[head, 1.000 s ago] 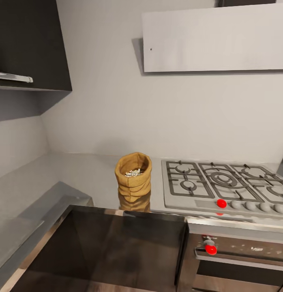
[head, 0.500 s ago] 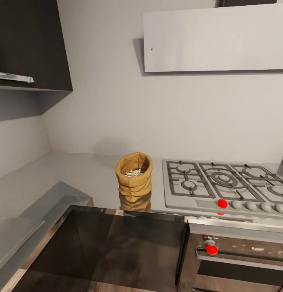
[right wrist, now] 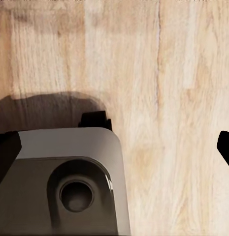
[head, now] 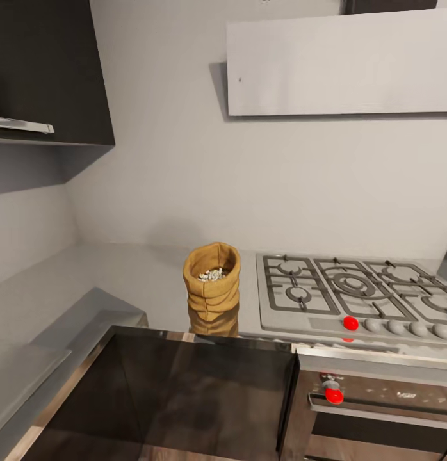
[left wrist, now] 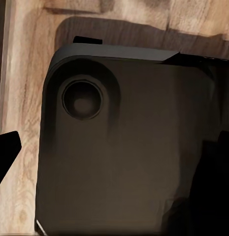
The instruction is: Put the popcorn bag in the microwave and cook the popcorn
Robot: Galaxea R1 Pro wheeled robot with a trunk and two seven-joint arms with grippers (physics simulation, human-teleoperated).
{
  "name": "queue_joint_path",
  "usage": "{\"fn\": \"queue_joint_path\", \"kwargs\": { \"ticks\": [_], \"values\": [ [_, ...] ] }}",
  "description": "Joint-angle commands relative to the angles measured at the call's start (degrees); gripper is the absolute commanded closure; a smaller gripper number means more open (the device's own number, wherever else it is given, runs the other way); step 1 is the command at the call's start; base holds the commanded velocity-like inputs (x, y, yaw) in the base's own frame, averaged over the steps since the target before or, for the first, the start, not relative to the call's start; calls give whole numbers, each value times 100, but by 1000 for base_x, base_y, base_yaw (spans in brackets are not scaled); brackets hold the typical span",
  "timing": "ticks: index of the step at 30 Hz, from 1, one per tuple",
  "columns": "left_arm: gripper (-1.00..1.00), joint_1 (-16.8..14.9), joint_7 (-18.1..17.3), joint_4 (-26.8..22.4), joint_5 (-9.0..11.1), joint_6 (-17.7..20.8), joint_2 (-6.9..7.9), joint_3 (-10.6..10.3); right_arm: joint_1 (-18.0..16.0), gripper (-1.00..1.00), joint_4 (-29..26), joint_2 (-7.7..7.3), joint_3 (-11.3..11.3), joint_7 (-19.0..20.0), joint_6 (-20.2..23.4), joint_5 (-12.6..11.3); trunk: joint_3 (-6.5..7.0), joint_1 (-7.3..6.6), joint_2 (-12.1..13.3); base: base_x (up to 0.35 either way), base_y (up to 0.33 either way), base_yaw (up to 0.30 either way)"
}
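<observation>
The popcorn bag (head: 212,287), a squat tan-orange sack with a rolled rim, stands upright on the grey countertop (head: 121,275) just left of the hob. Pale popcorn kernels (head: 212,274) lie heaped inside it. The microwave is out of view. In the left wrist view my left gripper (left wrist: 114,157) hangs open over the robot's dark base and wooden floor, one black fingertip (left wrist: 6,152) at the picture's edge. My right gripper (right wrist: 114,150) is open too, above pale wooden floor, with nothing between its fingers (right wrist: 226,145).
A steel gas hob (head: 351,294) with a red knob (head: 350,323) lies right of the bag. Below it is a black oven (head: 377,410). A white hood (head: 339,64) hangs above and a dark wall cabinet (head: 44,64) upper left. A glossy dark cabinet front (head: 185,397) fills the foreground.
The whole picture has shifted very slightly, so the camera moved a little. The bag and the rest of the kitchen stand as before.
</observation>
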Motion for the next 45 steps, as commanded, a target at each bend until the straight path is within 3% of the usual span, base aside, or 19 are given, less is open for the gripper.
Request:
{"fn": "queue_joint_path", "kwargs": {
  "ticks": [1,23,30,42,45],
  "values": [
    [-100,2,3,-6,48,-8,-1,8,-5,-100,17,-7,-48,8,-34,36,14,-23,39,0,0,0],
    [-100,2,-1,-12,54,-8,13,4,-5,-100,20,53,-48,8,-31,27,409,-506,921,0,0,0],
    [-100,2,-9,-14,356,-8,15,-2,-5,-100,25,58,-46,16,-32,34,534,-660,1202,0,0,0],
    [-100,2,-9,-5,387,-6,12,-3,-5,-100,26,61,-40,17,-22,36,750,-923,1683,0,0,0],
    [-100,2,-5,-17,386,-8,6,-4,-5,-100,26,61,-40,17,-13,36,750,-923,1683,0,0,0]
  ]
}}
